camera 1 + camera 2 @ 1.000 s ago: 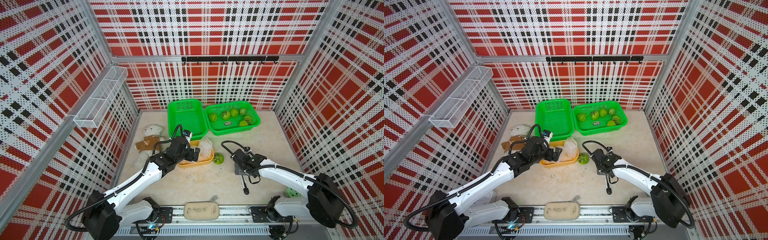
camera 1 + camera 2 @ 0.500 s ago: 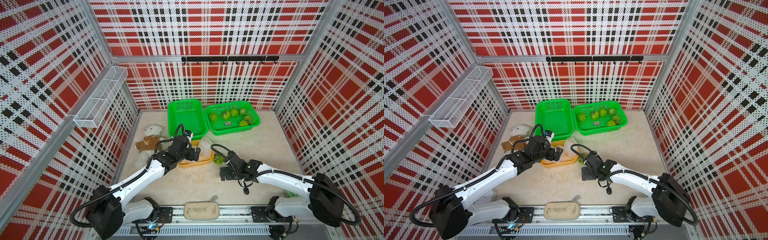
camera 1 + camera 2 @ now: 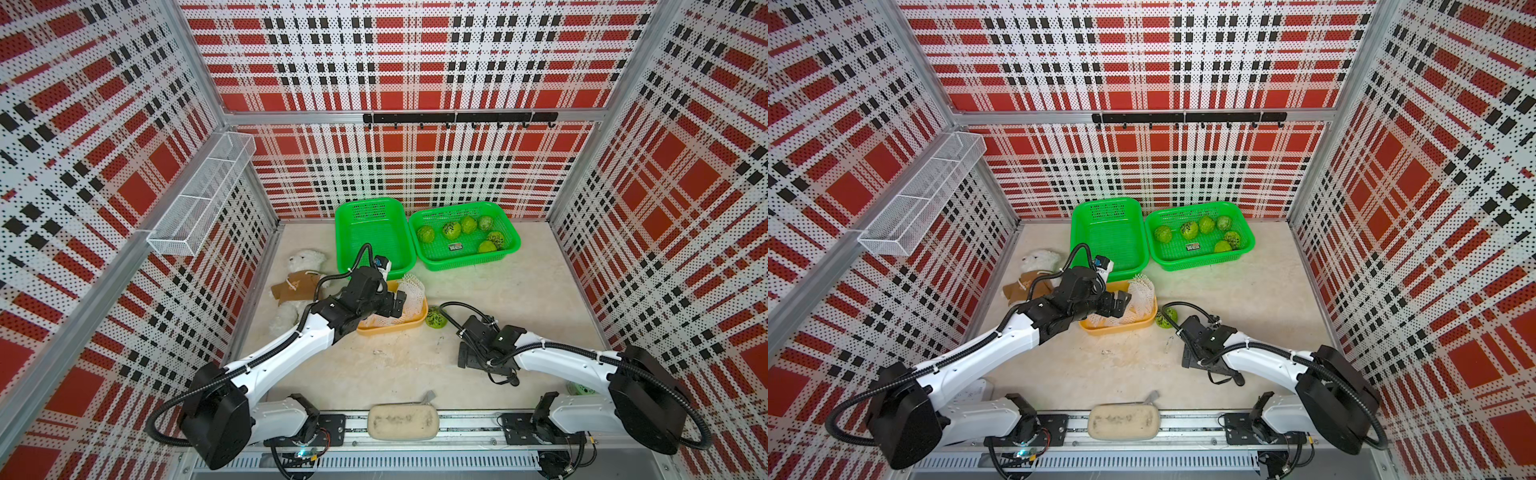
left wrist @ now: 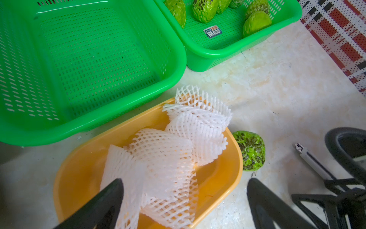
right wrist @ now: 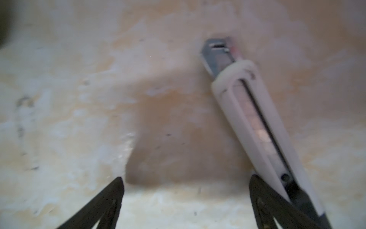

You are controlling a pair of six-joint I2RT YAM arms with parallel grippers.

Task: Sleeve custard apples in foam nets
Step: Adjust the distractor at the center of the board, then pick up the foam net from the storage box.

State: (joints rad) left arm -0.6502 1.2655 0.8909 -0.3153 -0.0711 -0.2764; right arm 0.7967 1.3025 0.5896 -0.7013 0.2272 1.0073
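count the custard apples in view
7. Six apples sit in the green basket with the sticker; one lies on the table beside the orange tray. More may be hidden.

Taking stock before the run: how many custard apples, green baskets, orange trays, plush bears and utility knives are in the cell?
Custard apples: 7 (6 in a basket, 1 loose on the table)
Green baskets: 2
Orange tray: 1
Plush bear: 1
Utility knife: 1
Total: 12
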